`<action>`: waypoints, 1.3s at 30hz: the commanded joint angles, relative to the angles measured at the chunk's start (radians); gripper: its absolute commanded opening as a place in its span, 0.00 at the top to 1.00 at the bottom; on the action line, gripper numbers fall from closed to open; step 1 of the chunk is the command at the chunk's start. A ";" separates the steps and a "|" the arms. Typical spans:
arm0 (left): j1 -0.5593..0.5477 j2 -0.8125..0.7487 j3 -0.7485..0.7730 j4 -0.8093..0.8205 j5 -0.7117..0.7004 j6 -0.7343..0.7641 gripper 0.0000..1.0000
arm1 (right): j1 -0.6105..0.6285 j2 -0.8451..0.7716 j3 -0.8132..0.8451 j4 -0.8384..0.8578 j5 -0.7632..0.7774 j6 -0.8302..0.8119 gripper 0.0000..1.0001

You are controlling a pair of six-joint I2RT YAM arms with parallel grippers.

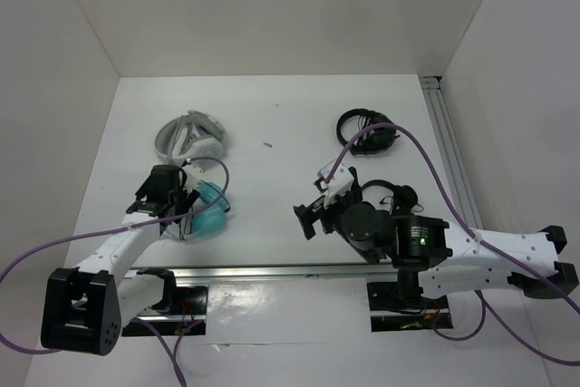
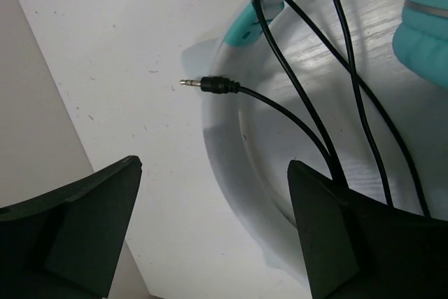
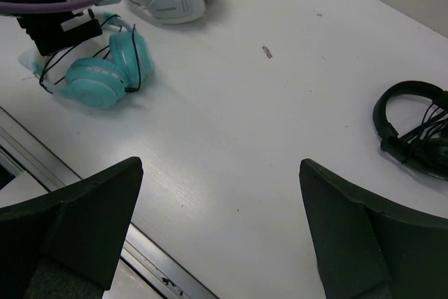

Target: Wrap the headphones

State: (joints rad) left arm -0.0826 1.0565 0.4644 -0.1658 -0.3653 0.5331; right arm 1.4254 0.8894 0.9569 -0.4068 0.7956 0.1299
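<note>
Left gripper [image 2: 215, 164] is standing wide open over the headphones [image 1: 210, 217], and the untucked plug [image 2: 210, 85] is threatening to let the cable [image 2: 280, 108] unwind.

White arm links [image 1: 494, 256], black joints [image 1: 367, 224], a black right hand [image 3: 224, 232], trailing purple cables [image 1: 435, 165], one green light [image 1: 419, 242].

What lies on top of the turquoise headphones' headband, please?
Strands of thin black cable cross the headband, its jack plug at the outer edge. A finger of the left gripper covers their lower ends.
</note>
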 commanded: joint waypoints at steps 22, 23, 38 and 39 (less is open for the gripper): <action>-0.055 -0.099 0.922 -0.589 0.155 -0.821 0.00 | 0.018 -0.023 0.067 -0.004 0.126 0.086 0.00; -0.055 -0.099 0.937 -0.618 0.243 -0.856 0.00 | 0.018 -0.012 0.091 -0.026 0.126 0.109 0.00; -0.055 -0.618 0.697 -0.572 0.502 -0.963 0.00 | 0.018 -0.090 0.491 -0.598 0.168 0.399 0.00; -0.055 -0.636 0.709 -0.584 0.502 -0.963 0.00 | 0.018 -0.101 0.503 -0.616 0.157 0.422 0.00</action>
State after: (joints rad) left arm -0.1364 0.4545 1.1465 -0.7574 0.1341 -0.4053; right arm 1.4376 0.8265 1.4063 -0.8619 0.9295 0.4553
